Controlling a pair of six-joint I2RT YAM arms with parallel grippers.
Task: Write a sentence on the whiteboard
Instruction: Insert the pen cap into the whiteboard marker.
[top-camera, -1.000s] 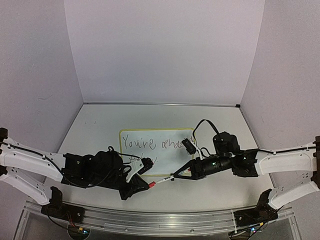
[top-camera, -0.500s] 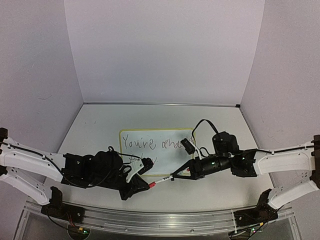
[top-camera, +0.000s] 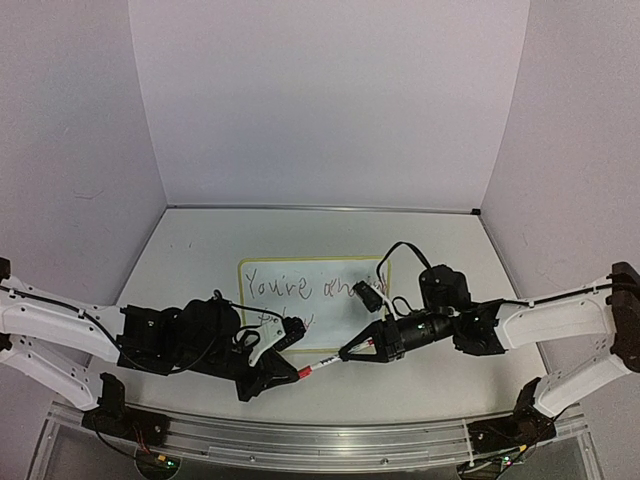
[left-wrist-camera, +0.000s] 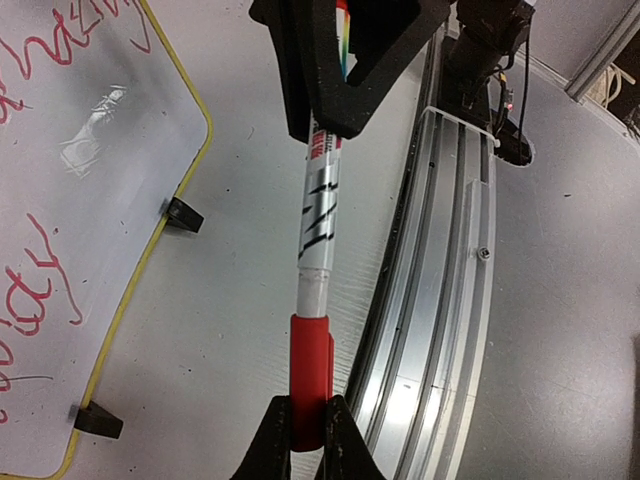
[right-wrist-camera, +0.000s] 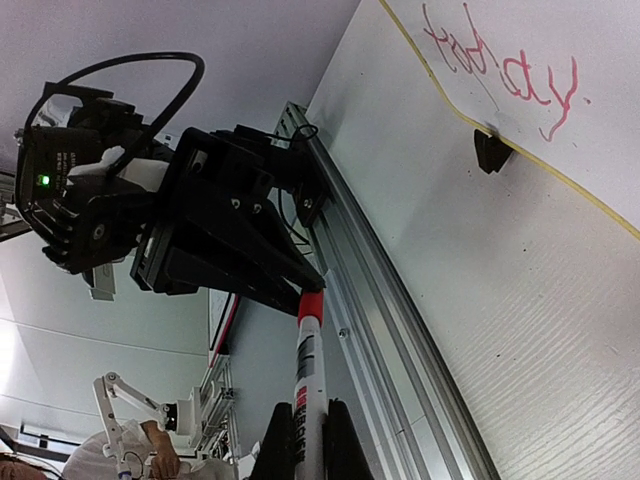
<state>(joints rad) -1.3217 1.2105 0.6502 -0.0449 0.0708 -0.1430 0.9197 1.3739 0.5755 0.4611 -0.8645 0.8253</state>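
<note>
The whiteboard (top-camera: 312, 288) lies flat mid-table, yellow-framed, with the handwritten sentence (top-camera: 300, 286) in red on it; its word "today" (right-wrist-camera: 497, 68) shows in the right wrist view. A white marker (top-camera: 326, 361) with a red cap (left-wrist-camera: 311, 368) hangs just in front of the board's near edge, stretched between both grippers. My left gripper (left-wrist-camera: 308, 432) is shut on the red cap. My right gripper (right-wrist-camera: 310, 435) is shut on the marker's white barrel (right-wrist-camera: 308, 372). The two grippers face each other, tip to tip, above the table.
An aluminium rail (top-camera: 320, 440) runs along the near table edge, right below the marker (left-wrist-camera: 445, 290). Two black clip feet (left-wrist-camera: 184, 215) stick out from the board's near long edge. Grey walls close in the back and both sides.
The right arm has shifted a little to the left and the left gripper slightly towards the near edge; the marker stays held by both.
</note>
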